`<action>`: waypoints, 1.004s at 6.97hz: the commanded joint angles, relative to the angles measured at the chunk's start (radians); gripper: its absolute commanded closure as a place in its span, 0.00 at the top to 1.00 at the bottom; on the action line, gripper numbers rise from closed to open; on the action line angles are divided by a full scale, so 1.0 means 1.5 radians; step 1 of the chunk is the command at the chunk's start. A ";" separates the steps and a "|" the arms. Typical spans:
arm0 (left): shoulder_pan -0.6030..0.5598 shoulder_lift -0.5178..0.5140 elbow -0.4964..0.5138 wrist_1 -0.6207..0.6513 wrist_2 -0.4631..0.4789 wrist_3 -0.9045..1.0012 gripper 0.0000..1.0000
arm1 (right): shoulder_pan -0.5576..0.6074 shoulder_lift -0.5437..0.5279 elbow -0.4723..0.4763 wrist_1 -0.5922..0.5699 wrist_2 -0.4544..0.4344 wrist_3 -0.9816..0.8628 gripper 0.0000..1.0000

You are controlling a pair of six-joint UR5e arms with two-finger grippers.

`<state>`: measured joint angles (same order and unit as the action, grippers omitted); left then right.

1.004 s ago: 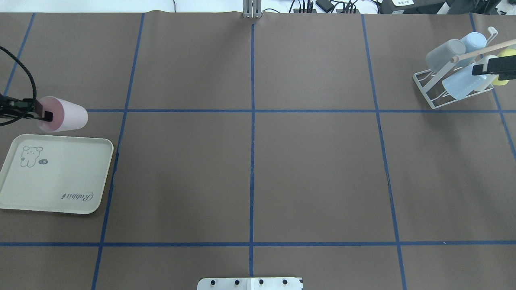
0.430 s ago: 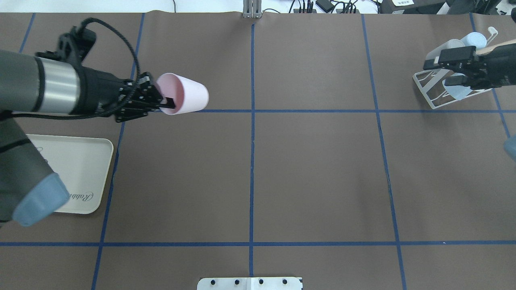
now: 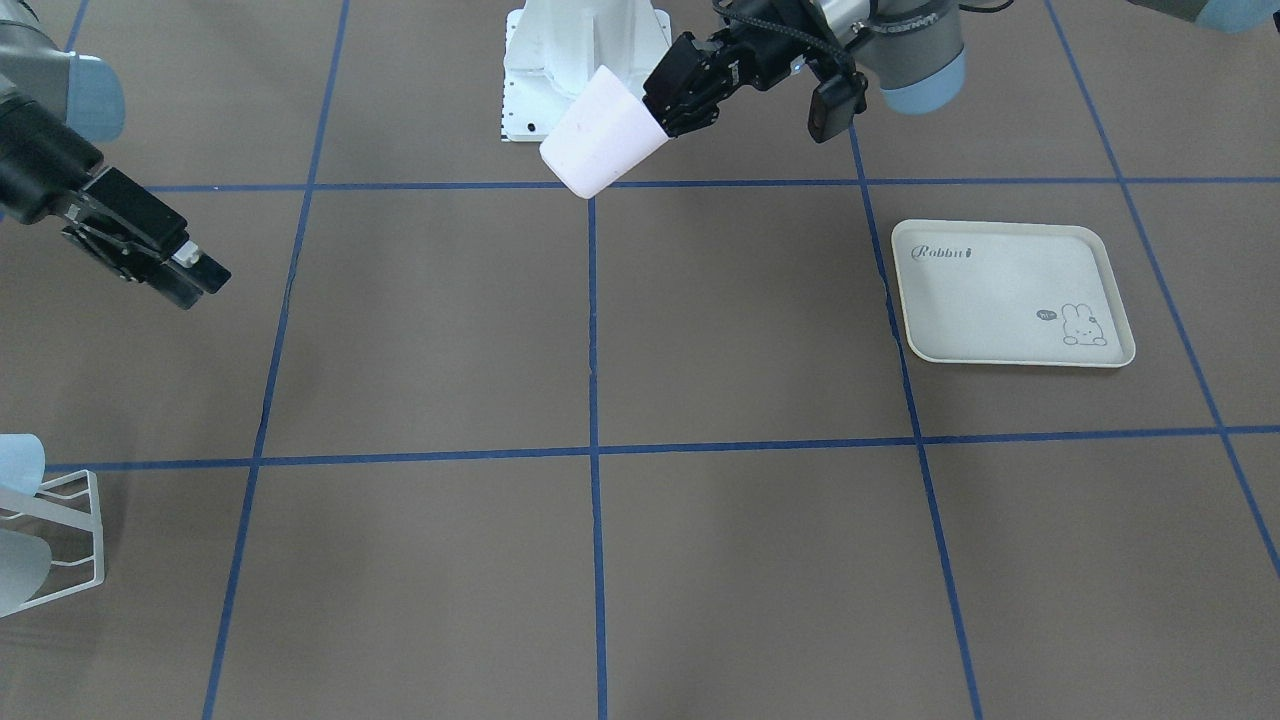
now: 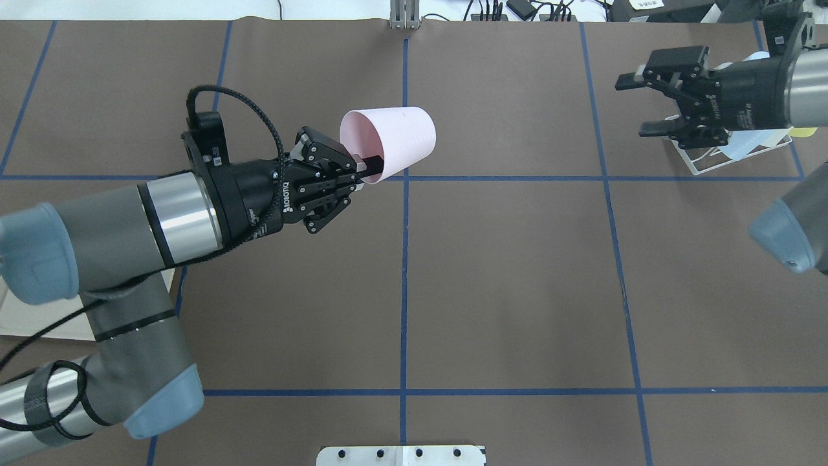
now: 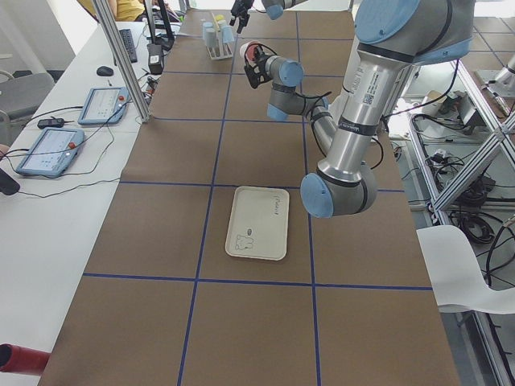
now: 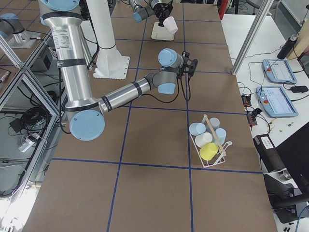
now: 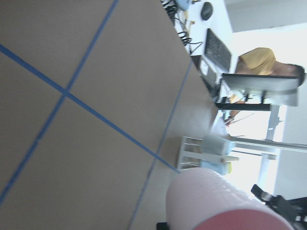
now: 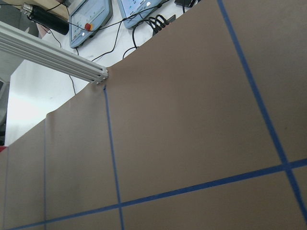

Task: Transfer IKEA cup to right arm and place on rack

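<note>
Cup: the pink cup [image 4: 394,139] hangs on its side in the air above the table [image 4: 517,278], over the central blue line
Left gripper: the left gripper [image 4: 367,173] is clamped on the cup's rim, one finger inside
Right gripper: the right gripper [image 4: 637,105] has its fingers spread and empty, high above the table
Rack: holds pale blue cups [image 6: 197,128] and a yellow cup [image 6: 208,152]
Tray: the cream tray [image 3: 1010,290] lies flat, well apart from the pink cup

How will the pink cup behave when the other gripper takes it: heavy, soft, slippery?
Probably light: the left gripper holds the pink cup sideways by its rim wall alone. Likely stiff: the pinched mouth looks round. Its smooth tapered wall might slip.
</note>
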<state>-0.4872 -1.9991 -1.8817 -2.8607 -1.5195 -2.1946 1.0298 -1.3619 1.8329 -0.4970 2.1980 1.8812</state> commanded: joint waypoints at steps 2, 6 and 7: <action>0.034 -0.019 0.109 -0.249 0.076 -0.057 0.00 | -0.060 0.069 0.057 0.089 -0.040 0.249 1.00; 0.061 -0.100 0.160 -0.321 0.018 -0.073 0.00 | -0.120 0.081 0.082 0.176 -0.098 0.316 1.00; 0.062 -0.101 0.158 -0.321 0.018 -0.074 0.00 | -0.124 0.085 0.082 0.176 -0.102 0.325 1.00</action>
<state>-0.4002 -2.1473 -1.6436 -3.3364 -1.4851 -2.3046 0.8533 -1.2417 1.9478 -0.2362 2.0523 2.3499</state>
